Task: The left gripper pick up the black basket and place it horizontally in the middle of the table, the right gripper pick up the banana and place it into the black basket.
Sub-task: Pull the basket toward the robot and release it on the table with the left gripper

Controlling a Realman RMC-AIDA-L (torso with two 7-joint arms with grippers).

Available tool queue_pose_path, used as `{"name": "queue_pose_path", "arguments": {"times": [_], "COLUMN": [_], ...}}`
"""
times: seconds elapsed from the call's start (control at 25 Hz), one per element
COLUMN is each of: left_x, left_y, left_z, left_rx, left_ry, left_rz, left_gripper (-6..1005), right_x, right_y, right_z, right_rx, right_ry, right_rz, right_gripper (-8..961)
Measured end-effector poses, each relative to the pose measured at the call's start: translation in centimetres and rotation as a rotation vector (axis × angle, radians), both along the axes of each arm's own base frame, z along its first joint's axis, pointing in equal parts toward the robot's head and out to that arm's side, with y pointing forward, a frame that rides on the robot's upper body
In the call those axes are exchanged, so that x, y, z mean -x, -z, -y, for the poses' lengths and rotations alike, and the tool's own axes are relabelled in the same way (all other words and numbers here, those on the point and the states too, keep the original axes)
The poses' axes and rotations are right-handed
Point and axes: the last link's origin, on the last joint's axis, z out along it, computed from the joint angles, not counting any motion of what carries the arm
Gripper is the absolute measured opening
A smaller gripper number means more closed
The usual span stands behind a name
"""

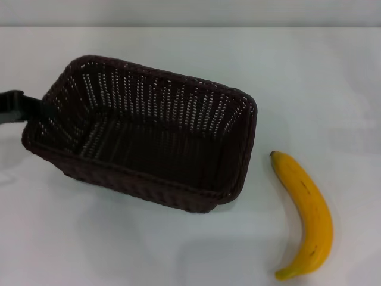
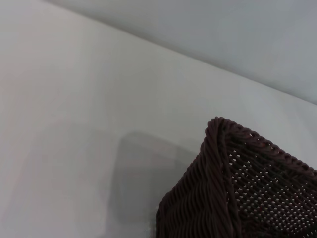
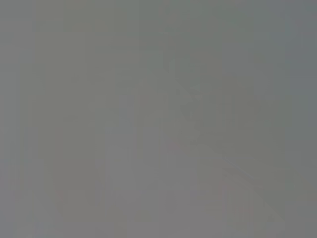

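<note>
The black basket is on the left and middle of the white table, long side slanting from far left to near right, and it is empty. My left gripper comes in from the left edge and grips the rim of the basket's left short wall. The left wrist view shows a basket corner with a shadow apart from it on the table, so that end seems raised. The yellow banana lies on the table right of the basket, apart from it. My right gripper is out of view.
The right wrist view shows only a plain grey surface. The table's far edge meets a pale wall.
</note>
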Motion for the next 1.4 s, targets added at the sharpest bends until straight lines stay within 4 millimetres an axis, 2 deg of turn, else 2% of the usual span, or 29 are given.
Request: {"name": "queue_pose_path", "arguments": {"times": [0.2, 0.84, 1.04, 1.24, 1.4], "left_x": [0.6, -1.7, -1.9, -1.9, -1.8], "left_y": [1.0, 4.4, 4.6, 3.8, 2.7], "left_z": [-0.5, -1.7, -1.6, -1.4, -1.3], "left_rx": [0.024, 0.111, 0.143, 0.149, 0.138], "left_ry": [-0.038, -0.014, 0.005, 0.049, 0.087], "left_rz": [0.043, 0.110, 0.115, 0.111, 0.107], "left_gripper": [231, 281, 297, 312, 498], "right_x": [0.0, -0.1, -0.3, -0.5, -0.6], "right_y": [-0.1, 0.3, 0.3, 0.2, 0.2], "right_z": [-0.1, 0.0, 0.3, 0.7, 1.0], "right_rx": [0.002, 0.016, 0.015, 0.012, 0.009], "right_ry": [0.003, 0.005, 0.008, 0.012, -0.001], "right_rz": [0.006, 0.014, 0.008, 0.003, -0.021], "right_gripper": [873, 872, 873, 873, 872]}}
